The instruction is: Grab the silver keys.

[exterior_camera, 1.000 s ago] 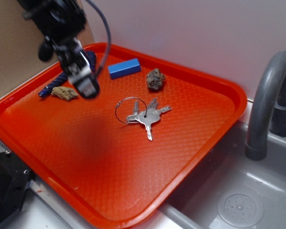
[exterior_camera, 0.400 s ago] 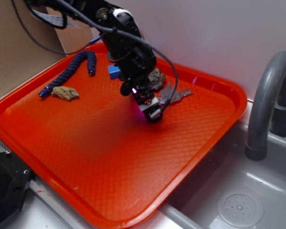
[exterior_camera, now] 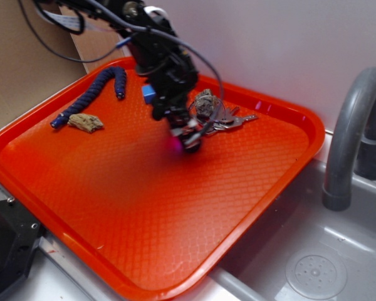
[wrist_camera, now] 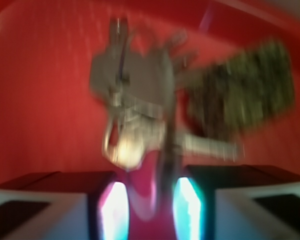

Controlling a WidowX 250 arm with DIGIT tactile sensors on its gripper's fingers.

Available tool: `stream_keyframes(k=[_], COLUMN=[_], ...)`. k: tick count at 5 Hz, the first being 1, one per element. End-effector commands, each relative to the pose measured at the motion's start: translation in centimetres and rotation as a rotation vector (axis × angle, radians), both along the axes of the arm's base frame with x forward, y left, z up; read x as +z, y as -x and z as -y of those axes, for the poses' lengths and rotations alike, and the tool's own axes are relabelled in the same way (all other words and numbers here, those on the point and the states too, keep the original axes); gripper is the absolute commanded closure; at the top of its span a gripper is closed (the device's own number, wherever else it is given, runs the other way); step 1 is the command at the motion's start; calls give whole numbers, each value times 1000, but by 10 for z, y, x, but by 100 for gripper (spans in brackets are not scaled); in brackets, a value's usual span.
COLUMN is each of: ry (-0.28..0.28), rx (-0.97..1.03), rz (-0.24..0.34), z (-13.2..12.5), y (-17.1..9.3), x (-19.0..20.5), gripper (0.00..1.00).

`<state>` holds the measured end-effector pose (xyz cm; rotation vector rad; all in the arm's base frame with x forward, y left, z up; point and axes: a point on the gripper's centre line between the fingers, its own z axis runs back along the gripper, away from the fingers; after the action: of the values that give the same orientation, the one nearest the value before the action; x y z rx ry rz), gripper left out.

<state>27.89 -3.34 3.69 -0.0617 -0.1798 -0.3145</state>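
exterior view, left to right: blue rope and wood chip at the tray's far left; orange tray; hand low over the tray's middle; rock; silver keys just right of the hand, touching the rock; grey faucet. wrist view (blurred): silver keys bunched just ahead of the fingers, ring seemingly between them; whether the hand is closed on it cannot be told. good practice: close firmly on ring or key heads, clear of the rock, then lift straight.
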Motion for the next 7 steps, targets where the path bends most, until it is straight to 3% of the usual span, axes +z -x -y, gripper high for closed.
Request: stream_keyframes(k=[1, 2, 3, 4, 5, 6, 7], ry=[0, 52, 66, 21, 43, 16, -19], rx=[124, 90, 83, 56, 31, 19, 72], rz=[152, 263, 266, 268, 254, 238, 215], z=[-10, -11, 4, 29, 33, 36, 17], y=[17, 35, 21, -4, -23, -30, -35], x=[81, 104, 105, 94, 80, 75, 66], gripper=[100, 16, 0, 0, 0, 0, 0])
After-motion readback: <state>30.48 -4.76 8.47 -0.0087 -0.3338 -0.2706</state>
